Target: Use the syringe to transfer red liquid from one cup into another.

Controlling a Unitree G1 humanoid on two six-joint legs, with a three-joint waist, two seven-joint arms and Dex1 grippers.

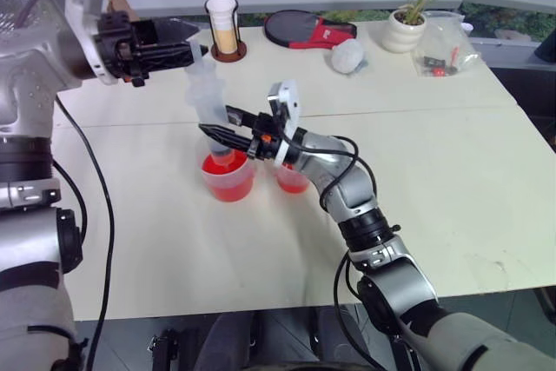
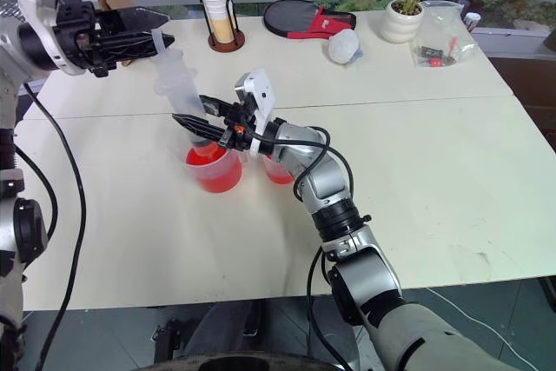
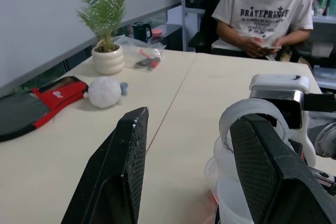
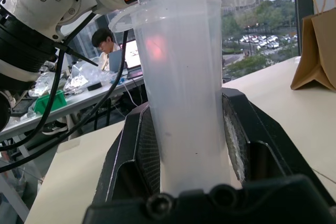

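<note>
The syringe point(image 1: 208, 93) stands nearly upright, its lower end down in the larger clear cup point(image 1: 228, 182), which holds red liquid point(image 1: 233, 188). My right gripper point(image 1: 215, 119) is shut on the syringe's barrel point(image 4: 181, 77) just above that cup. My left gripper point(image 1: 193, 43) is level at the plunger's top point(image 3: 247, 114). Its fingers are apart and one of them touches the plunger's rim; the gap between them holds nothing. The smaller cup point(image 1: 293, 182), also with red liquid, stands just to the right, partly hidden behind my right wrist.
At the table's far edge stand a white cup in a holder with a brown base, a red and black paddle point(image 1: 304, 28), a white plush ball point(image 1: 347, 54), a potted plant point(image 1: 407, 28) and a plastic bag point(image 1: 445, 45). A person point(image 3: 268, 9) sits beyond the table point(image 1: 434, 171).
</note>
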